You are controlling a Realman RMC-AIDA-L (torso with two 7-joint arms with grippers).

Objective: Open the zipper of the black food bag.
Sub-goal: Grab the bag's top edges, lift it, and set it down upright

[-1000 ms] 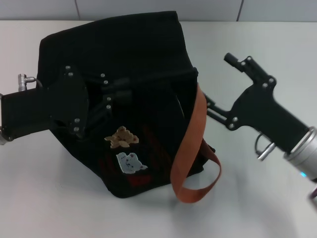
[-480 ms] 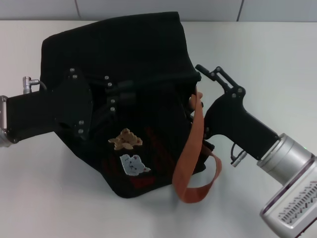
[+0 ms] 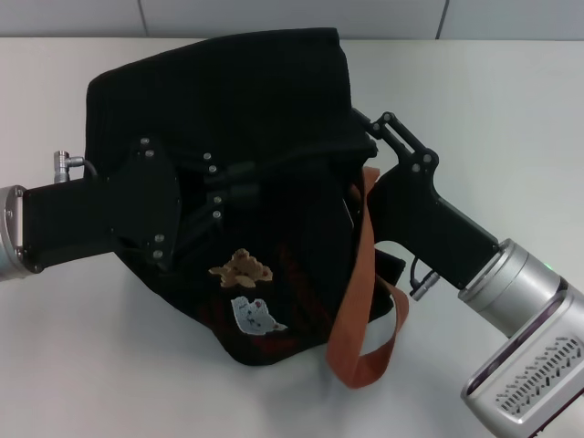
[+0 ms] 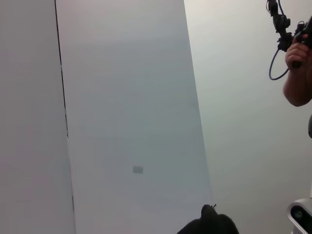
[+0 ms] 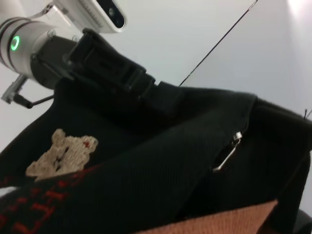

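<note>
Though pull blurry, black food bag [image 3: 237, 119] slumps.

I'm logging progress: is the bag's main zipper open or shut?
Shut, apparently: in the right wrist view the black food bag shows no gap, and the zipper pull hangs untouched. Its full track is hidden.

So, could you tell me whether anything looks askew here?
Yes: the bag sits tilted on the table, one strap trailing loose, while the left gripper and right gripper press against it.
</note>
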